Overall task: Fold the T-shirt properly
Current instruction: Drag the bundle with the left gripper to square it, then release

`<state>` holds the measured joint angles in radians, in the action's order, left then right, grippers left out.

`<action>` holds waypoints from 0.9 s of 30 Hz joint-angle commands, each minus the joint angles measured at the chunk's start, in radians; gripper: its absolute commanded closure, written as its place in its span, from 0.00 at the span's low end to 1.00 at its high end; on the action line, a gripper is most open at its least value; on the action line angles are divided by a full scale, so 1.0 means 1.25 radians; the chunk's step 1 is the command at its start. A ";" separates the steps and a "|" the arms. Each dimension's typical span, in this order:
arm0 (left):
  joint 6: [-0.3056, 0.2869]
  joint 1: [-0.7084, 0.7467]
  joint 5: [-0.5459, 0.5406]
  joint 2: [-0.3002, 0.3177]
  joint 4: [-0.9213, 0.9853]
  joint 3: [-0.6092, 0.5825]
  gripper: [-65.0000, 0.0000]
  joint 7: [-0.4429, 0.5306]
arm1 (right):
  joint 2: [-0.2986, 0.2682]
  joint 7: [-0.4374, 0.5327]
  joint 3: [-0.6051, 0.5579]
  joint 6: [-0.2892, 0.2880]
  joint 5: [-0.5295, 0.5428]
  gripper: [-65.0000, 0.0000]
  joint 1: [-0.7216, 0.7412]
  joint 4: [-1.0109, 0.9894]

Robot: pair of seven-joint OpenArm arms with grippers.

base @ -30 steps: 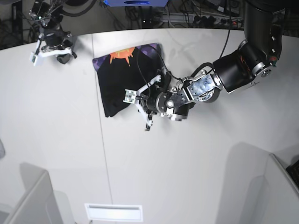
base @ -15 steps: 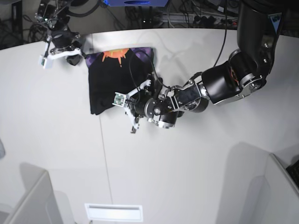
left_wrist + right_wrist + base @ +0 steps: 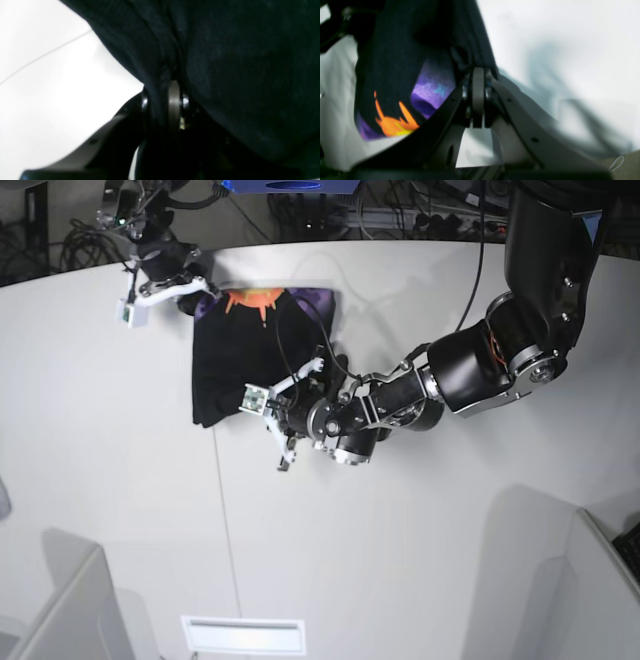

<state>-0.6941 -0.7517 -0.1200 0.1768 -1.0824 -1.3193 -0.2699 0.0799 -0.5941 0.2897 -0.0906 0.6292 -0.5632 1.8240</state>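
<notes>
Black cloth short-sleeved T-shirt [image 3: 245, 355] w/ purple and orange-red print lies on the white tabletop [image 3: 420, 560], partly folded into a rough rectangle, print strip showing along its far edge.

Right gripper [image 3: 190, 288] sits at the shirt's far corner on the print end; in the right wrist view its fingers [image 3: 478, 97] are pressed together, w/ a pinch of cloth running into them. Left gripper [image 3: 285, 415] is at the shirt's near edge, on the opposite end; in the left wrist view its fingers [image 3: 174, 105] are clamped on a ridge of black fabric.

Risks, as I judge them:
- Both pinches look thin, so a fast pull may slip cloth out of either grip.
- Layers may be grabbed unevenly, so the fold could skew or bunch.
- Left arm lies low beside the shirt, so it could drag the folded part.

Hard to tell: how many layers each grip holds; sleeves and collar not visible; left wrist view is nearly all dark cloth; the shirt's edge under the left arm is hidden.
</notes>
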 commanded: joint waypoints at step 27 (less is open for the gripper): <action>-0.003 -0.056 0.011 -0.050 -0.006 0.161 0.14 -0.020 | -0.009 0.009 0.005 -0.007 0.013 1.00 -0.013 0.009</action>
<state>-0.7074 -0.7845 -0.1005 0.1226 -1.0779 -1.1278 -0.3107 0.0715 -0.5941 0.2962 -0.0906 0.6312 -0.5751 1.8240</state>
